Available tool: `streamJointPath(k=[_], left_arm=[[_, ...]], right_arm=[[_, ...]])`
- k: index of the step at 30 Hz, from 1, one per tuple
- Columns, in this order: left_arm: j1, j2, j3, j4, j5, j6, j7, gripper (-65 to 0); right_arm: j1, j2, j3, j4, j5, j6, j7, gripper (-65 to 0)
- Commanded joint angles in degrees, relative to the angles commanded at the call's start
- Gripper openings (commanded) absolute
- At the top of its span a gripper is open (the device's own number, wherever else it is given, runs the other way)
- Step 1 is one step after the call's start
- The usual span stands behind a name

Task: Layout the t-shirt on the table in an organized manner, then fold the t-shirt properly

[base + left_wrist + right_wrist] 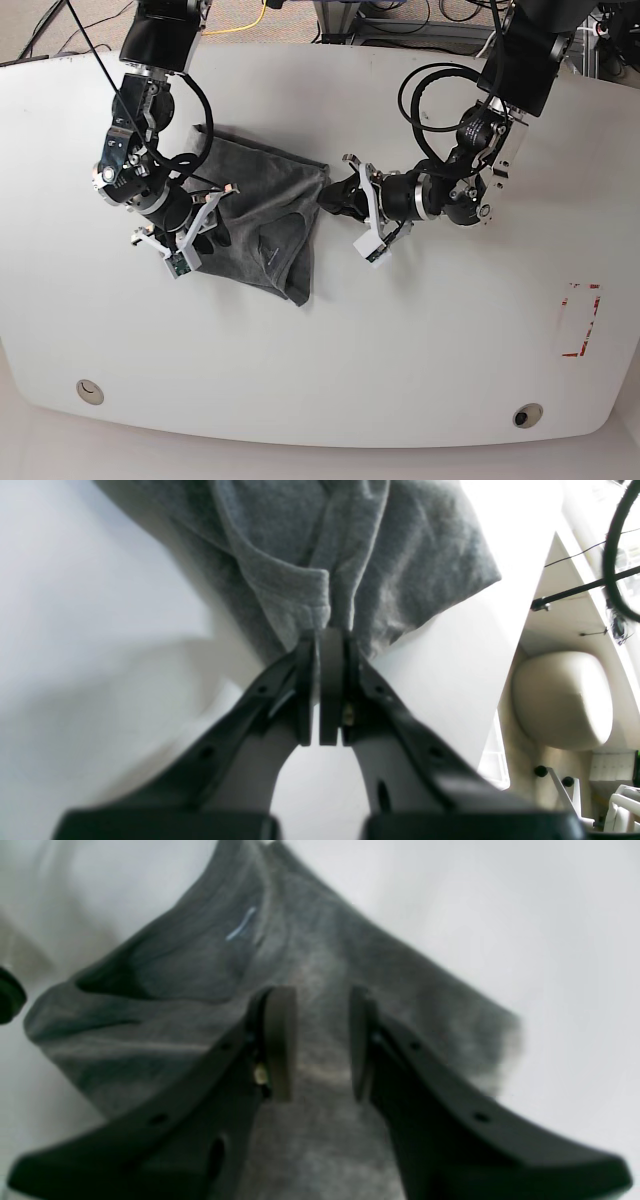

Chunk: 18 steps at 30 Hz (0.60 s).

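Shirt (262, 230) lies bunched in a wrinkled heap on the left-centre of the table (420, 330) in the base view, neckline visible, nowhere near flat. I have the left gripper (330, 635) pinched tight on a fold at 1 edge of the cloth, on the side nearer the table's middle. The right gripper (316, 1040) sits over the opposite side with its jaws parted, fabric showing between the pads and nothing gripped.

As I judge it, the step is still the spreading-out. To do it well I'd close the right jaws on a single layer near a hem or shoulder, not a thick wad, then draw the 2 grips apart low over the surface so the cloth opens without dragging into new creases.

No containers are in view, so nothing to report there.
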Motion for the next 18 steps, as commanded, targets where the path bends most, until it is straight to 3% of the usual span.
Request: streamJointPath(k=[3,8,12,18], left_arm=[[0.0,0.0,0.0,0.0,-0.1,0.0,0.0,-65.0],[0.1,0.0,0.0,0.4,-0.4,-0.4,0.3,-65.0],[0.3,0.0,0.0,0.6,-4.0,-0.4,2.7,-65.0],[1.2,0.3,1.4,4.9,-10.7,-0.4,3.2,-57.4]], right_arm=[[-0.2,0.2,0.0,-1.7,0.0,0.0,2.5,-54.1],[-0.6,0.4,0.0,-1.5,0.0,0.0,2.5,-54.1],[-1.8,0.4,0.0,-0.1,0.0,0.0,2.5,-52.5],[-1.6,2.7,0.3,2.6,-0.1,0.0,2.5,-50.9]])
